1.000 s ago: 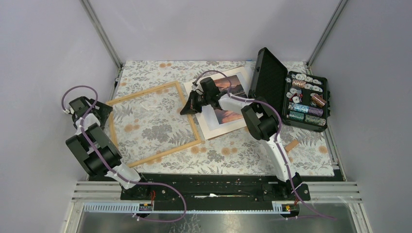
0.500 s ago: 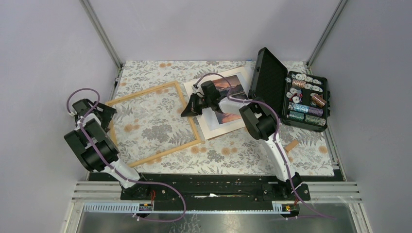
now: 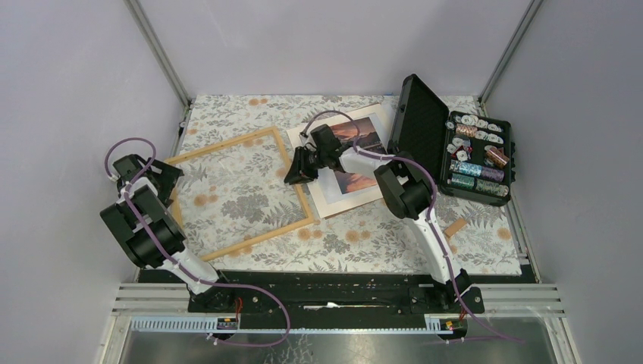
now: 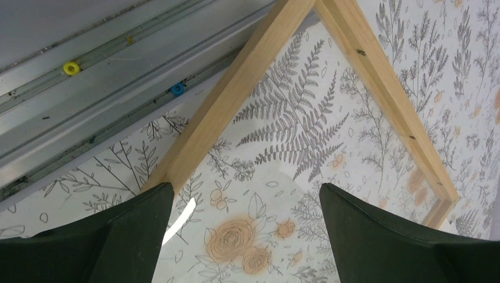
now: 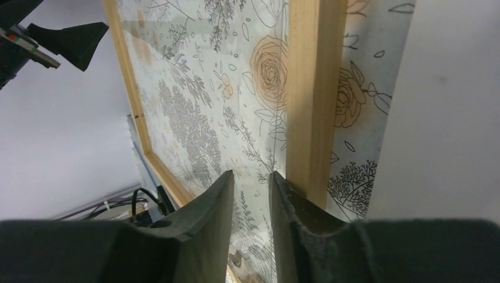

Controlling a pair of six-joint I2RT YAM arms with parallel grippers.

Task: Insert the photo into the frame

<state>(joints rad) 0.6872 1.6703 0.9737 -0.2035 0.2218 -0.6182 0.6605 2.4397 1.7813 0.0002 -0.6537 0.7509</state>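
White-and-black left arm (image 3: 144,231) and right arm (image 3: 432,236), looping purple cables (image 3: 127,139), matte black fingers (image 4: 377,236)

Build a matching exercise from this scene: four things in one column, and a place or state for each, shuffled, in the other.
Things
1. frame
2. photo
3. case
4. left gripper

Places or states
A. open, with chips inside
B. jaws wide apart, above a frame corner
C. flat on the cloth, left of the photo
D. partly hidden by the right arm

Pairs: 1-C, 2-D, 3-A, 4-B
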